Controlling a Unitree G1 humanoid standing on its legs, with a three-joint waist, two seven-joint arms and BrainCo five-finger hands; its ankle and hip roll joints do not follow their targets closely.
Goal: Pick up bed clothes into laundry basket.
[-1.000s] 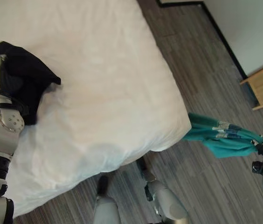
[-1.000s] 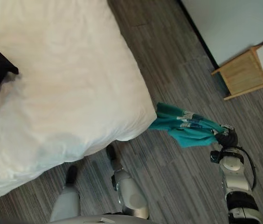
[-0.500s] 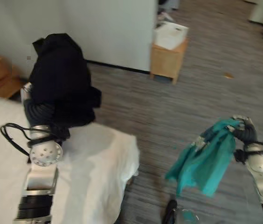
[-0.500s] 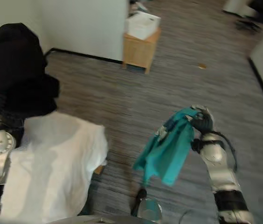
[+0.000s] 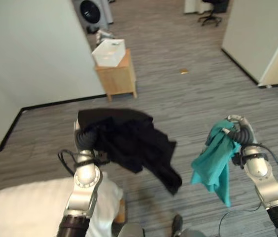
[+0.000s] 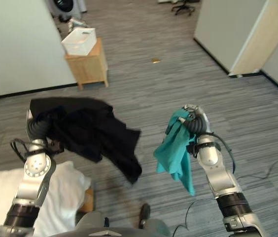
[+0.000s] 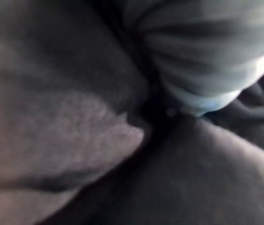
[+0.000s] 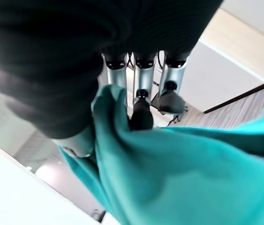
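A black garment (image 5: 129, 143) hangs over my left hand (image 5: 86, 139), trailing down above the floor toward the middle; it also covers the left wrist view, black garment (image 7: 76, 140). The cloth buries that hand beyond its ribbed cover. My right hand (image 6: 196, 124) is held up on the right, its fingers (image 8: 143, 70) curled into a teal garment (image 5: 215, 160) that dangles from it above the grey floor, teal garment (image 8: 193, 178).
The white bed's corner (image 5: 25, 207) sits at the lower left under my left arm. A small wooden nightstand (image 5: 117, 79) with a white box (image 5: 109, 52) stands against the wall ahead. Open grey plank floor (image 5: 178, 94) stretches ahead and to the right, and a wall edge (image 5: 262, 44) stands at the far right.
The camera has swung away from the bed toward the open room. Both arms still carry their garments; the black one now spreads out and hangs lower, the teal one hangs straight down.
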